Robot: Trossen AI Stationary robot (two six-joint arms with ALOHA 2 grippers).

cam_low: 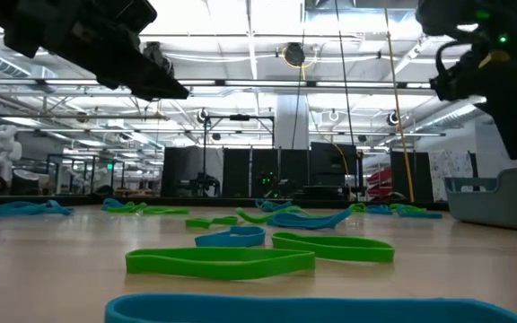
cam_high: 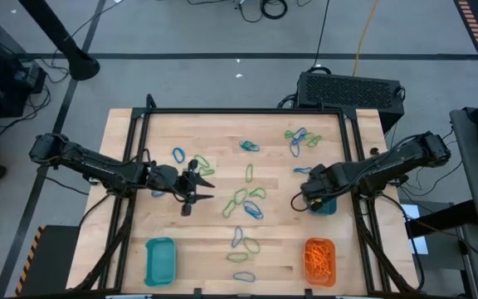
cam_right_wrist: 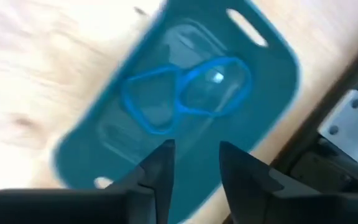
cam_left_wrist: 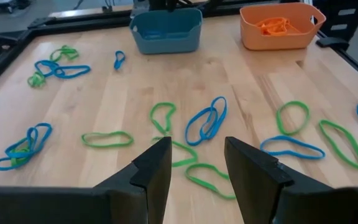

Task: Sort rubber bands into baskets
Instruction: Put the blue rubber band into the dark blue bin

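Green and blue rubber bands (cam_high: 243,199) lie scattered flat on the wooden table (cam_high: 131,141), most of them down the middle. My right gripper (cam_right_wrist: 194,165) points down, open, over a teal basket (cam_right_wrist: 272,81) at the table's right; a blue rubber band (cam_right_wrist: 185,93) lies on its floor, clear of the fingers. My left gripper (cam_left_wrist: 197,162) hovers open above the table's left middle (cam_high: 193,193), with green and blue bands (cam_left_wrist: 207,118) ahead of it. A second teal basket (cam_high: 160,260) and an orange basket (cam_high: 320,260) holding orange bands stand near the front edge.
A black frame (cam_high: 239,110) runs along the table's edges. A black box (cam_high: 351,90) stands beyond the far right corner. Bare wood (cam_high: 202,262) shows between the two front baskets, apart from a few bands (cam_high: 243,245).
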